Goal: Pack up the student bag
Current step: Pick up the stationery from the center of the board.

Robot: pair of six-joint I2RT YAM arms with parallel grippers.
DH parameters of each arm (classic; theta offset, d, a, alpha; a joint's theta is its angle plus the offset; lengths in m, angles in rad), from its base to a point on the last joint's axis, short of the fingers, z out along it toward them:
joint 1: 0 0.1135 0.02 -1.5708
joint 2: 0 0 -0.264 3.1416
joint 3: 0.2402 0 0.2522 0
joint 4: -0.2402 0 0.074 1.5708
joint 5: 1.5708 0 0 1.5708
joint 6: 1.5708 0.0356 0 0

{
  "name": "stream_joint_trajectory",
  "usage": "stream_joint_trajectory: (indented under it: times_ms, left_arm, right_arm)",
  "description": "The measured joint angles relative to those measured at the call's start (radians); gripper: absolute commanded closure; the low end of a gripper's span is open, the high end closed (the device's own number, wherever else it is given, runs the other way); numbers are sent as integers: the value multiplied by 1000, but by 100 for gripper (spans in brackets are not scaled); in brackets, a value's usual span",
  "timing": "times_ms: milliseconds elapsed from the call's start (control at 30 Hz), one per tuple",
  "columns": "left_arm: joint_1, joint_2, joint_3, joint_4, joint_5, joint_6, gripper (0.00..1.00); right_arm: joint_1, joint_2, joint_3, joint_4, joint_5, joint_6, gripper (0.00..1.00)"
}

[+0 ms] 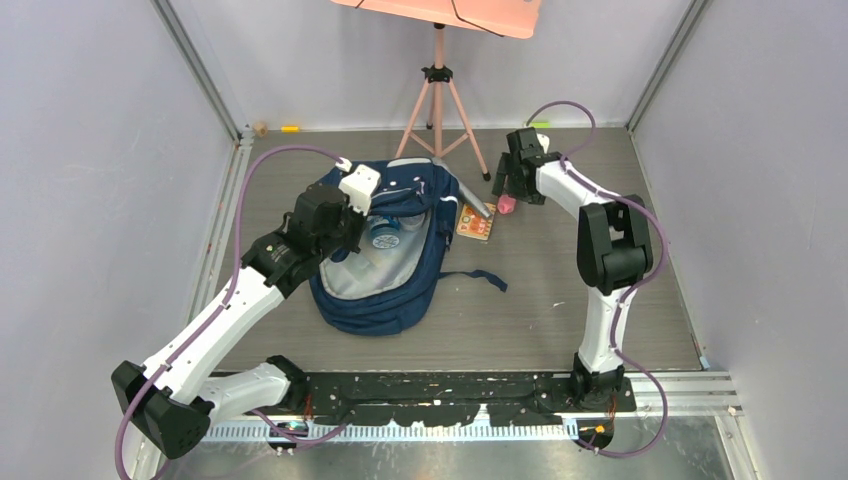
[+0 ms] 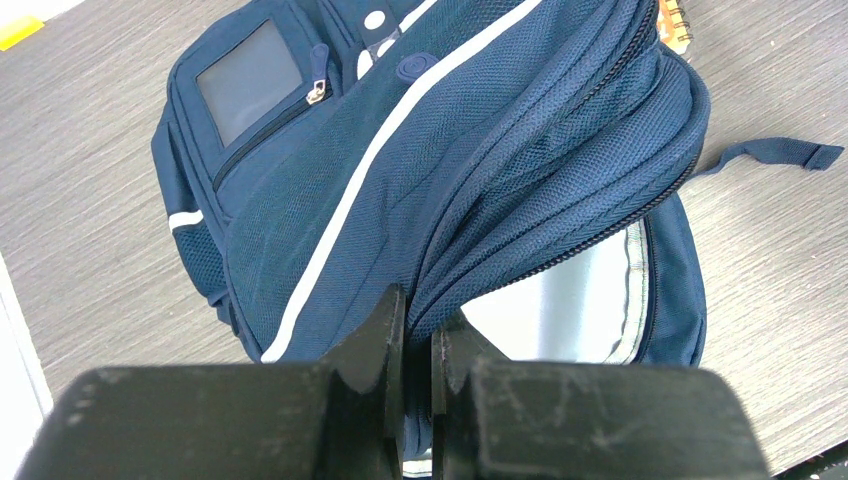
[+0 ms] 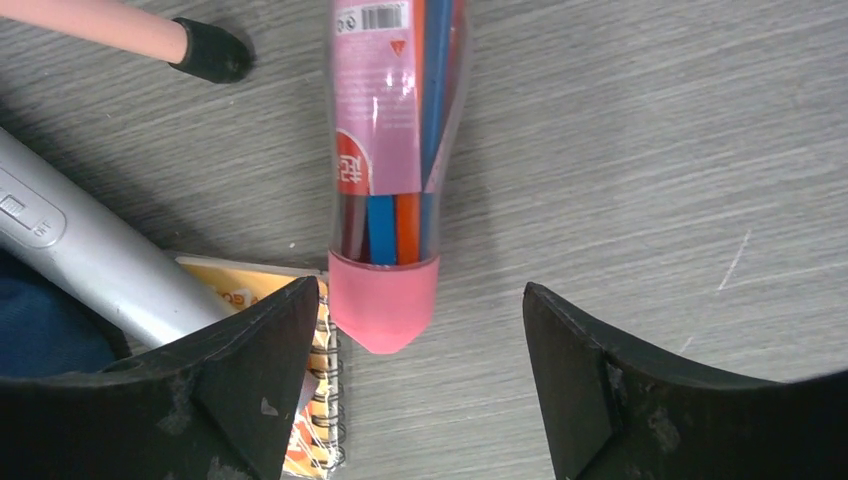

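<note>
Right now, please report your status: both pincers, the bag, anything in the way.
Left pincer shut on student bag rim, mouth held open. Right pincer open, astride pink-capped pen tube on table, not gripping. Notebook and grey cylinder crowd one finger.

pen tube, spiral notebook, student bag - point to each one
pen tube (image 3: 383,300): right wrist view, on its pink cap.
spiral notebook (image 1: 475,224): top external view, on its orange cover.
student bag (image 2: 330,190): left wrist view, on the navy front panel.

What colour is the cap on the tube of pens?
Pink. The cap shows best in the right wrist view.
</note>
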Motion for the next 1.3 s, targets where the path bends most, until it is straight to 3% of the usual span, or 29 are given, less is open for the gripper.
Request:
stream_joint_trajectory:
  times_ms: [133,433,667,733,967,1167,1300]
  left_arm:
    - [0,0,0,0,0,0,100]
    - [0,0,0,0,0,0,100]
    - [0,0,0,0,0,0,100]
    - [0,0,0,0,0,0,100]
    - [0,0,0,0,1,0,100]
    - [0,0,0,0,1,0,100]
    - [0,0,0,0,4,-1,100]
  right_arm:
    - [0,48,53,-4,-10,-5,40]
    - [0,109,91,-29,-18,-8,53]
    - [0,114,98,-31,-16,-16,94]
    - [0,114,98,-31,-15,-22,99]
    - [0,12,-18,-54,-19,-47,100]
    - [44,-269,-163,-183,-69,-59,100]
    - [194,-483,-198,-282,-113,-55,100]
